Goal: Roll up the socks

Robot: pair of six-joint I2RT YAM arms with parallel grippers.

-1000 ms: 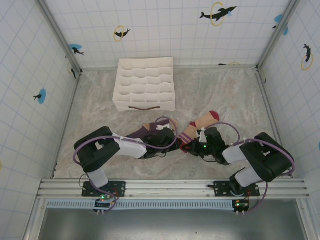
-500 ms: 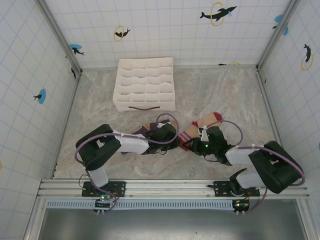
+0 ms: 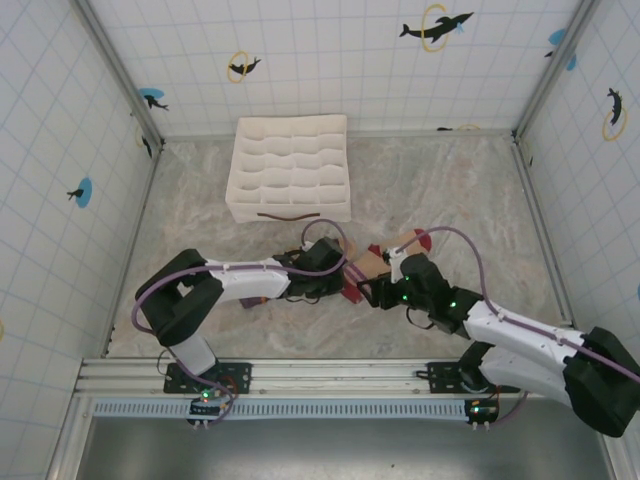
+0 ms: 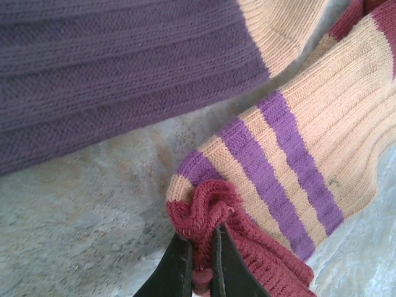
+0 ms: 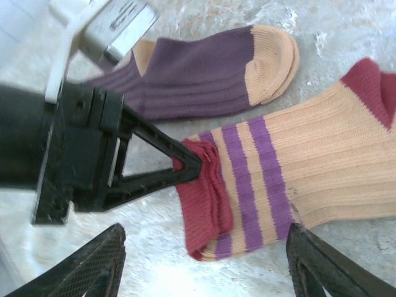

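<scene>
Right wrist view — left pincer point(image 5: 194, 163) clamped on beige sock point(image 5: 322, 167) cuff — right pincer point(image 5: 207, 267) apart

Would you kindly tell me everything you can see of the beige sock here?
The beige sock is ribbed knit, with purple stripes, a dark red cuff and a dark red toe. It lies flat on the marbled table beside the purple sock. The left gripper is shut on a bunched fold of its cuff.
</scene>
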